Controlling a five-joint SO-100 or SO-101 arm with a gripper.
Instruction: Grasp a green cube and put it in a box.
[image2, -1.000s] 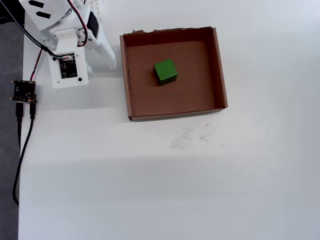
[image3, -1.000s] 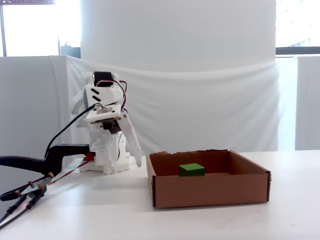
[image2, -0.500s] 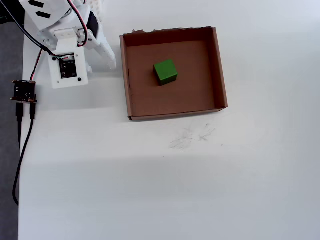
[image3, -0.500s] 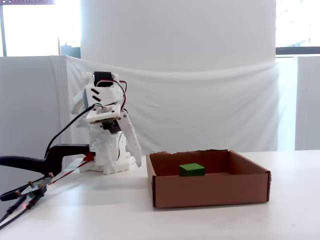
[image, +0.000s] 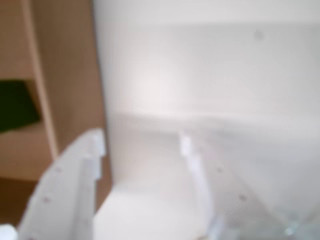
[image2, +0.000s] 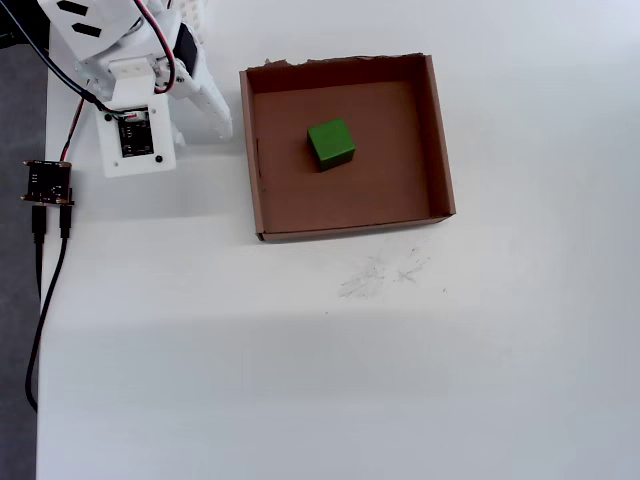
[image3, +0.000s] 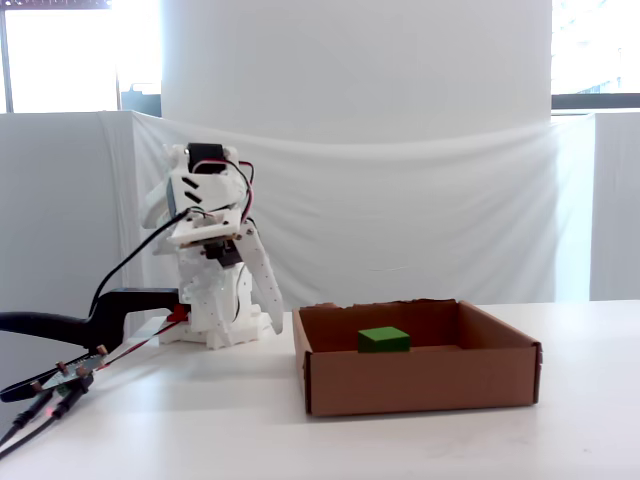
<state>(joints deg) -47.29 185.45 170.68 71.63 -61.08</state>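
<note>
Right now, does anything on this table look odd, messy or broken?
Little stands out. Faint grey scuff marks smudge the table in front of the box, whose far rim looks slightly ragged. The green cube sits flat inside.

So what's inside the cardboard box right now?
Only the green cube sits on the floor of the box, near the middle. In the fixed view the front wall hides its lower part.

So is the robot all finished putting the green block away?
It looks finished. The small bright-green cube sits on the floor of the shallow brown cardboard box, touching no wall. The white gripper is outside the box, beside its left wall in the overhead view, holding nothing. Nothing seems left to do.
</note>
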